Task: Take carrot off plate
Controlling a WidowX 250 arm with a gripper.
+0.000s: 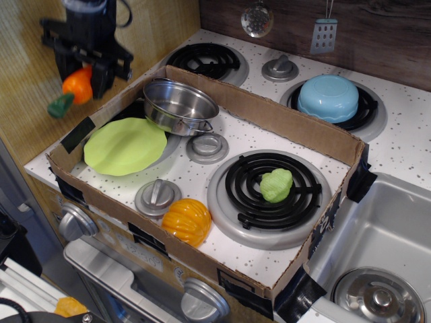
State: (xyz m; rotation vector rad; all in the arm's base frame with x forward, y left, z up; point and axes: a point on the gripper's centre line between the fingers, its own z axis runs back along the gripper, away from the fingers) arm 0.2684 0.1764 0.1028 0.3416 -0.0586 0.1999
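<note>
My gripper (82,70) is high at the upper left, above the box's left wall. It is shut on the orange carrot (75,89), whose dark green stem end (59,105) hangs down to the left. The carrot is well clear of the lime-green plate (124,146), which lies bare and flat in the left corner of the cardboard box. The narrower end of the carrot is hidden between the black fingers (102,79).
A steel pot (178,105) stands just behind the plate. The cardboard box wall (283,121) encloses an orange pumpkin (186,221), a green vegetable (277,184) on a black burner, and silver knobs (157,196). A blue bowl (328,97) sits at the back right.
</note>
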